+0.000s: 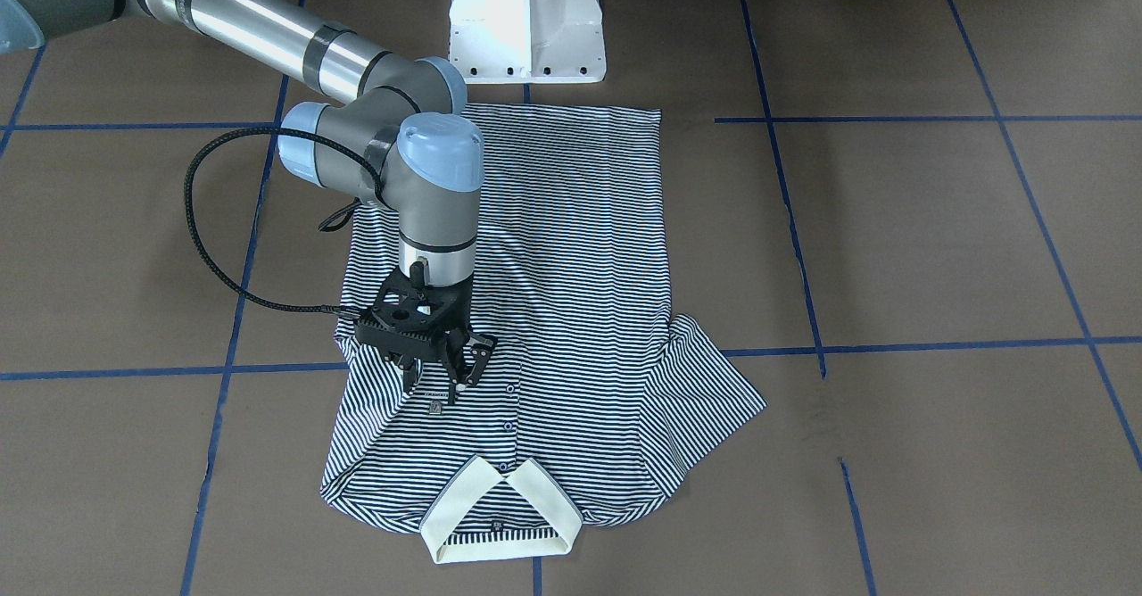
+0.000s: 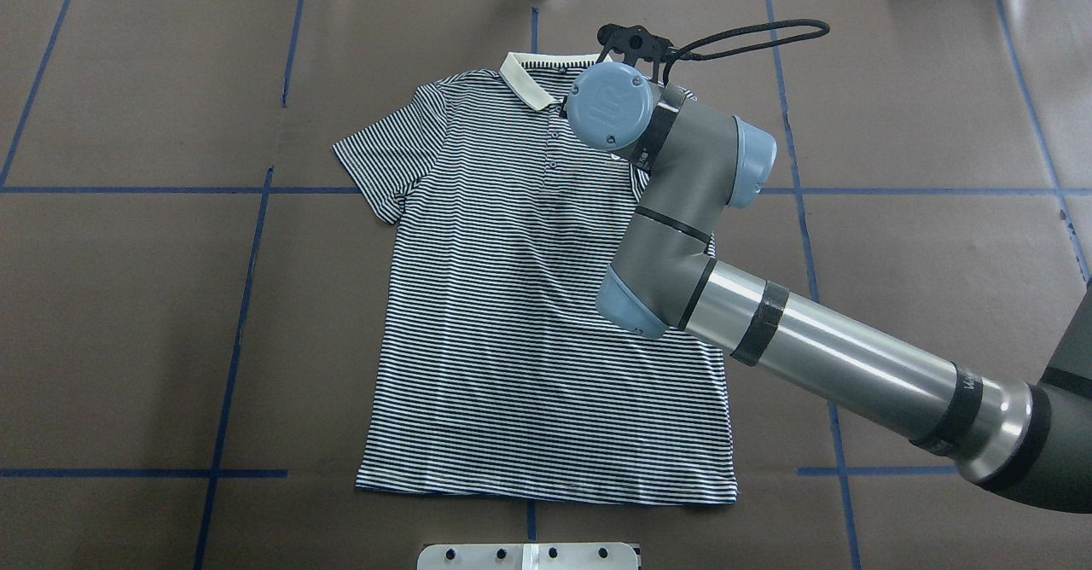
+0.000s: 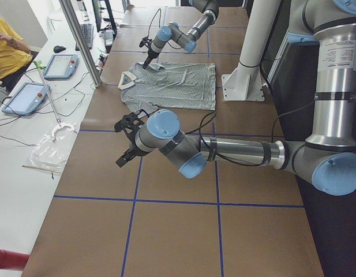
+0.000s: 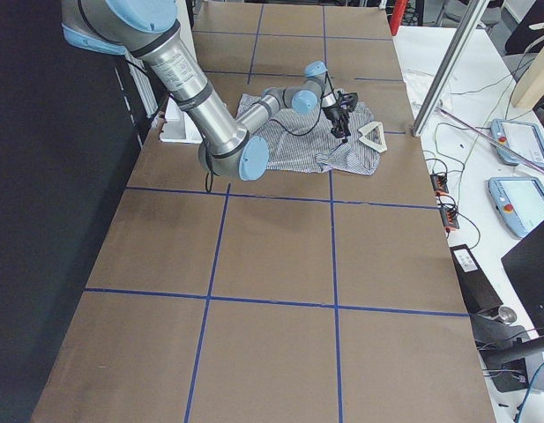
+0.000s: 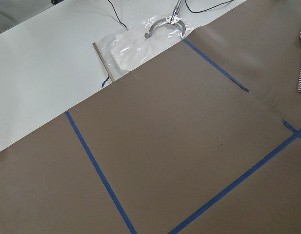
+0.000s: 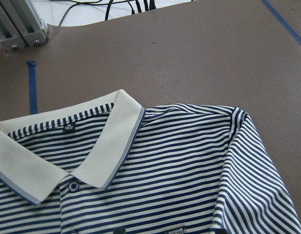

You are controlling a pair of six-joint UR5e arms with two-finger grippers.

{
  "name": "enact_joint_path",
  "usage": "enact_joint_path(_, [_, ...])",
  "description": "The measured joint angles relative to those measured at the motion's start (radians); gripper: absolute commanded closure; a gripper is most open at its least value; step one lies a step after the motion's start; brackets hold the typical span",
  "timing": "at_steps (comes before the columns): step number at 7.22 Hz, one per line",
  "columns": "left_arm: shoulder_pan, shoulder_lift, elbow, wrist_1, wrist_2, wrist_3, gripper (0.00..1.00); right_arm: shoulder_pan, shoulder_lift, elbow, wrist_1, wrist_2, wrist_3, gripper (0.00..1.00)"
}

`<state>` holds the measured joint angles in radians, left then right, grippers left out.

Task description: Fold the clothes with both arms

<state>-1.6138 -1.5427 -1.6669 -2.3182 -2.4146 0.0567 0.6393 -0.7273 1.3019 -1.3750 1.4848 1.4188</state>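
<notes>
**Condition.** The shirt (image 1: 571, 248) lies face up and mostly flat on the bench (image 1: 937, 239). Its collar (image 1: 500, 507) points away from the robot's pedestal (image 1: 526, 16). The sleeve on the robot's right (image 1: 370, 409) appears turned in over the chest. The other sleeve (image 1: 709, 391) lies spread out on the bench.

The right end effector (image 1: 442, 377) points down over the chest, just beside the small logo (image 1: 434, 407). Its fingers stand apart with no cloth between them. Whether the tips touch the fabric cannot be determined.

The left end effector (image 3: 127, 143) hangs over bare bench, well apart from the shirt. Its fingers are wide open.

**Hazards.**
- Uneven layer pickup. If the right end effector closes where the turned-in sleeve overlaps the body, it may take only the top layer. The sleeve would then lift and unfold while the body stays down.
- Dragging. If one arm pulls while the left arm is this far off, the whole shirt is likely to slide and skew instead of creasing along a line.
- Bunching. Pressing down before closing may push a wrinkle toward the buttons.
- Snagging. The looped cable (image 1: 201, 248) at the right wrist hangs beside the shirt edge and could catch the cloth during a sweep.
</notes>
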Motion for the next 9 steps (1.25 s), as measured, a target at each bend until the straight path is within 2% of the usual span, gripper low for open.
enact_joint_path(2, [0.011, -0.004, 0.005, -0.057, 0.004, -0.063, 0.0, 0.036, 0.003, 0.013, -0.013, 0.089, -0.08, 0.0])
enact_joint_path(4, [0.053, -0.006, 0.008, -0.109, 0.011, -0.085, 0.0, 0.044, -0.002, 0.024, -0.01, 0.102, -0.114, 0.0])
enact_joint_path(5, [0.065, -0.006, 0.01, -0.12, 0.011, -0.088, 0.0, 0.041, -0.015, 0.026, 0.047, 0.099, -0.081, 0.0])
enact_joint_path(7, [0.074, -0.005, 0.013, -0.126, 0.011, -0.089, 0.0, 0.035, -0.059, 0.026, 0.229, 0.097, 0.012, 0.0])
enact_joint_path(8, [0.078, -0.005, 0.013, -0.127, 0.008, -0.089, 0.0, 0.036, -0.067, 0.027, 0.211, 0.1, -0.002, 0.0])
enact_joint_path(9, [0.094, -0.005, 0.012, -0.127, 0.005, -0.091, 0.0, 0.043, -0.065, 0.032, 0.131, 0.11, -0.081, 0.0])
